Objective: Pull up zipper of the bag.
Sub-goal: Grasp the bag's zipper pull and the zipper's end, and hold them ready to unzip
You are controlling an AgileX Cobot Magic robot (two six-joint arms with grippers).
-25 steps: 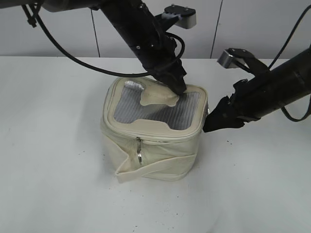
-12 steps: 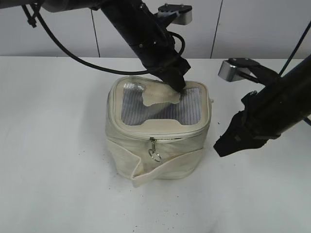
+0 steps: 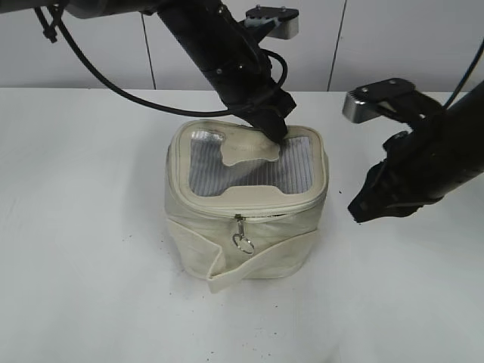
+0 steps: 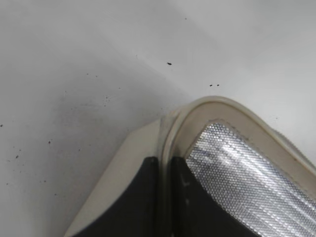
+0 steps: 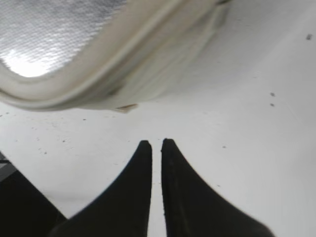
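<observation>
— Clamped, those jaws on the left gripper [image 3: 277, 134]: its two dark fingers [image 4: 148, 197] straddle the cream rim of the bag [image 3: 246, 212] at the far corner and pinch it. That pins the thing.

— And just below them?

— Grey mesh window with a silvery sheen, and a floppy cream patch [image 3: 248, 151] right beside the tips. Soft fabric, boxy shape, a loose band sagging round the body.

— The zipper [image 3: 261, 214]?

— Runs round the top rim. One silver pull with a round ring [image 3: 242, 242] hangs at the front, well away from both sets of jaws.

— The other side?

— The right gripper [image 3: 361, 213] hangs off the bag's side, touching nothing, tips [image 5: 143, 150] nearly closed with only a slit between, bare white table [image 3: 91, 287] under them.

— So what would you do?

— I'd judge it should come round to the front, nip that ring, and draw along the track while the left holds firm, or the soft bag will slide.
</observation>
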